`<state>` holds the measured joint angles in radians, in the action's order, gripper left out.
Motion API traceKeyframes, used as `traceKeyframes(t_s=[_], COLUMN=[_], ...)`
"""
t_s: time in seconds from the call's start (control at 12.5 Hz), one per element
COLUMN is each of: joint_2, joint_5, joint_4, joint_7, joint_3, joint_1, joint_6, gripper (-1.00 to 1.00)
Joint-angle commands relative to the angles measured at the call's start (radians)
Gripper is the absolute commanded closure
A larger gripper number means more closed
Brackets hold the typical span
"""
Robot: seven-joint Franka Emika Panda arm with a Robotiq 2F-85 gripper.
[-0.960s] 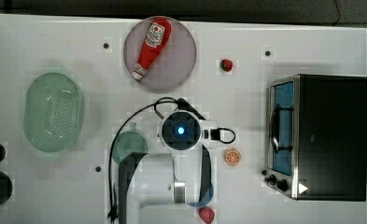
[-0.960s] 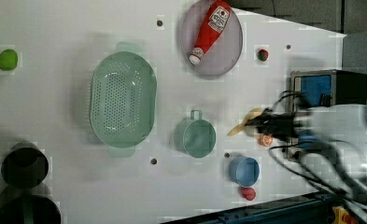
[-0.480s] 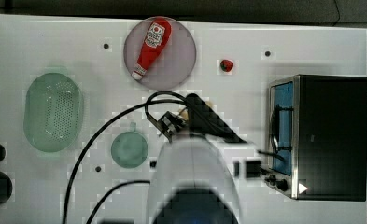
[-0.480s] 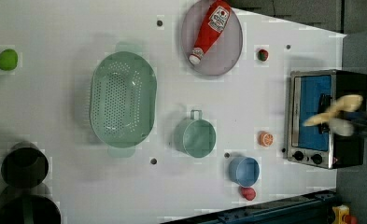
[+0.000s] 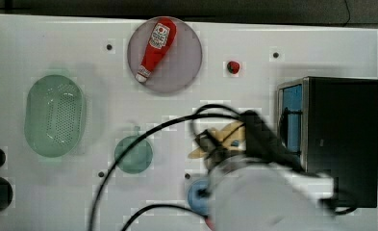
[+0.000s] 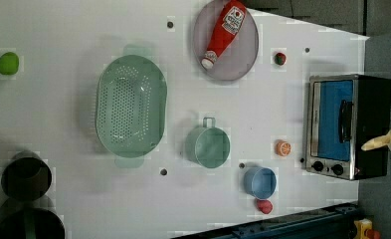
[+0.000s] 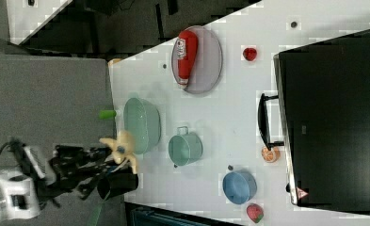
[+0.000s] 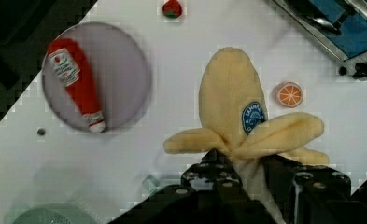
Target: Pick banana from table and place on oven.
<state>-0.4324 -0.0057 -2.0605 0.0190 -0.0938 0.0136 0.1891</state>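
Carrying the banana [image 8: 232,109] clamped in the gripper [image 8: 239,175] high above the table [image 5: 273,33], I should centre over the oven [image 5: 343,139] top before lowering and releasing.

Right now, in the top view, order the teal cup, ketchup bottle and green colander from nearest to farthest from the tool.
1. Teal cup, on the top view's left of the tool.
2. Ketchup bottle, toward the top view's top.
3. Green colander, at the top view's far left.

White arm [image 5: 254,202]; black gripper [image 8: 246,175]; apparently black cables [image 5: 129,163]
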Motion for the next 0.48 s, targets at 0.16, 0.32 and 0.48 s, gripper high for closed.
traceKeyframes(t_s=[0.16,0.32,0.48], joint_2=[0.119,0.191,0.273], joint_5=[-0.021,-0.026,-0.026], joint_4=[-0.026,-0.016,0.0], joint_7=[0.271,0.446,0.652], joint_3=[-0.204,-0.32,-0.414], joint_1=[0.038,0.039,0.04], joint_6=[0.016,0.096,0.216], gripper=[0.5,0.5,0.5])
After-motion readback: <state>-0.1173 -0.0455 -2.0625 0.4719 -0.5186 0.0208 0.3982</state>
